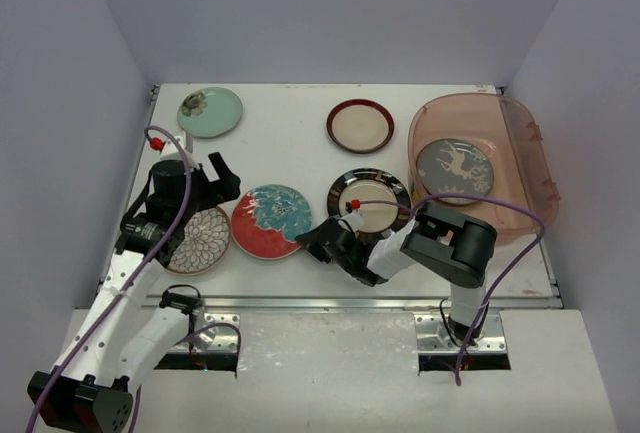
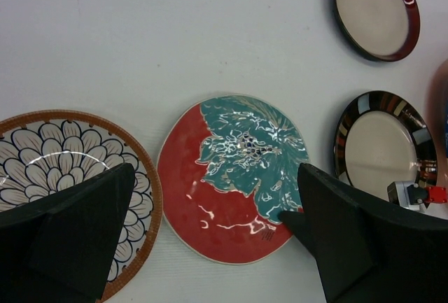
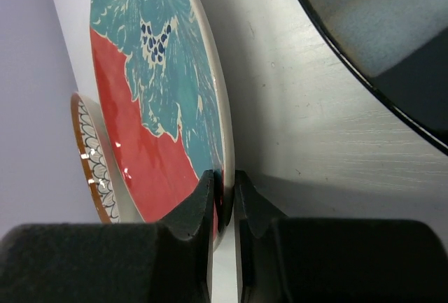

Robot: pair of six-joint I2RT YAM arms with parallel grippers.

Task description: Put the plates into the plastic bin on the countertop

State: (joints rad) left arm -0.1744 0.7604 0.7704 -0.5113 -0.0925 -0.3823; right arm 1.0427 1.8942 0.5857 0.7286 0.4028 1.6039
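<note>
The red-teal floral plate (image 1: 272, 220) lies on the white countertop (image 1: 290, 153), left of centre. My right gripper (image 1: 308, 241) is shut on its near right rim; in the right wrist view the fingers pinch the rim (image 3: 224, 191) of this plate (image 3: 161, 86). My left gripper (image 1: 205, 175) hovers open and empty above the plate (image 2: 234, 177), with nothing between its tips (image 2: 215, 173). The plastic bin (image 1: 530, 153) at the right holds the grey deer plate (image 1: 455, 168). The brown-white petal plate (image 1: 200, 240), black-rimmed plate (image 1: 370, 201), maroon-rimmed plate (image 1: 360, 125) and mint green plate (image 1: 210, 111) lie on the countertop.
The petal plate (image 2: 56, 170) almost touches the floral plate's left edge. The black-rimmed plate (image 3: 392, 44) lies close to my right gripper, between it and the bin. The metal front edge (image 1: 350, 302) runs just on the near side of my right wrist. Grey walls enclose three sides.
</note>
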